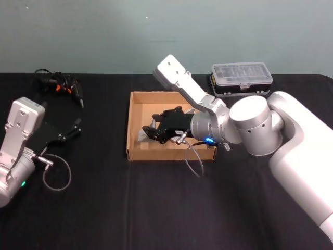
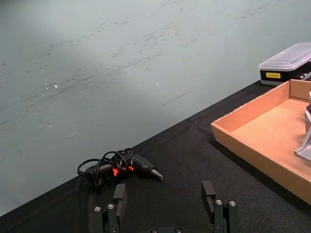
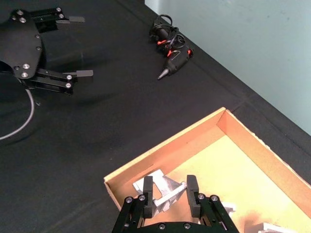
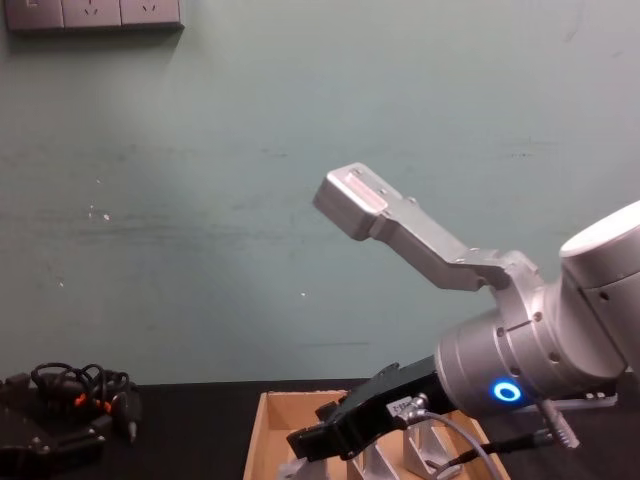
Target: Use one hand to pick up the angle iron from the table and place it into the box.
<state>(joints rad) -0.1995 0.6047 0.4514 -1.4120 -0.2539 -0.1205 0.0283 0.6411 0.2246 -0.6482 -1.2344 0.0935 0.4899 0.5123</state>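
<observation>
The tan cardboard box (image 1: 136, 112) sits in the middle of the black table (image 1: 104, 208). My right gripper (image 1: 149, 131) reaches into the box's near left corner. In the right wrist view its fingers (image 3: 147, 191) stand half closed around the silvery angle iron (image 3: 163, 187), shut on it, low over the box floor (image 3: 252, 184). In the head view the angle iron (image 1: 143, 137) pokes out beneath the fingertips. My left gripper (image 1: 77, 127) hangs open above the table well left of the box, holding nothing.
A black case with a clear lid (image 1: 241, 78) stands behind the box at the right. A black and orange glue gun with its cord (image 1: 65, 87) lies at the far left. Another metal piece (image 3: 262, 228) lies in the box.
</observation>
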